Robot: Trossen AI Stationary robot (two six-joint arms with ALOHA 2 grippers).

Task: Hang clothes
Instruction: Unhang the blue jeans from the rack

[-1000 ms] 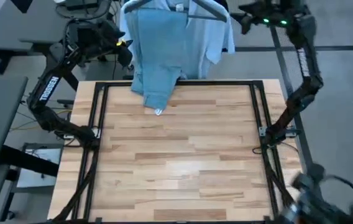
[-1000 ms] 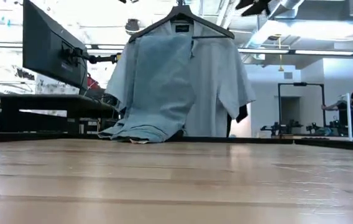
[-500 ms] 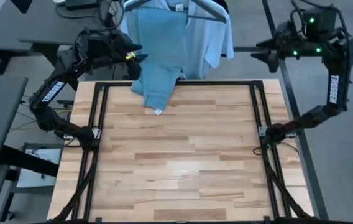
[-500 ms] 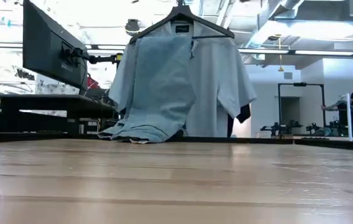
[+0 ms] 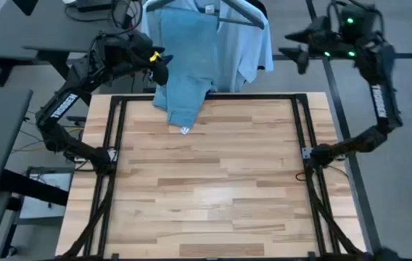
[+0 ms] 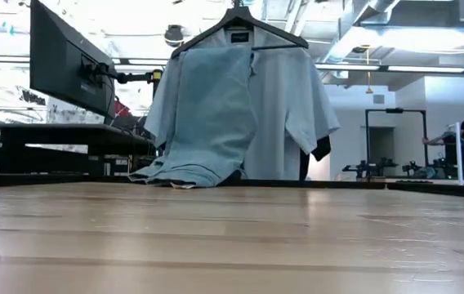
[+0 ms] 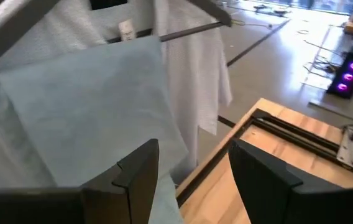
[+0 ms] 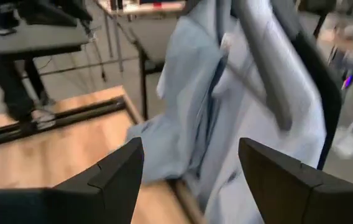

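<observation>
Jeans [image 5: 184, 58] beside open left claw [image 5: 159, 67]

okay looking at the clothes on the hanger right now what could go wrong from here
1. The jeans hang draped over the hanger with their lower end bunched on the table edge; a nudge from the open left claw right beside them might drag them off.
2. The open right claw hovers near the button shirt sleeve; closing in carelessly could snag it and tilt the hanger.
</observation>
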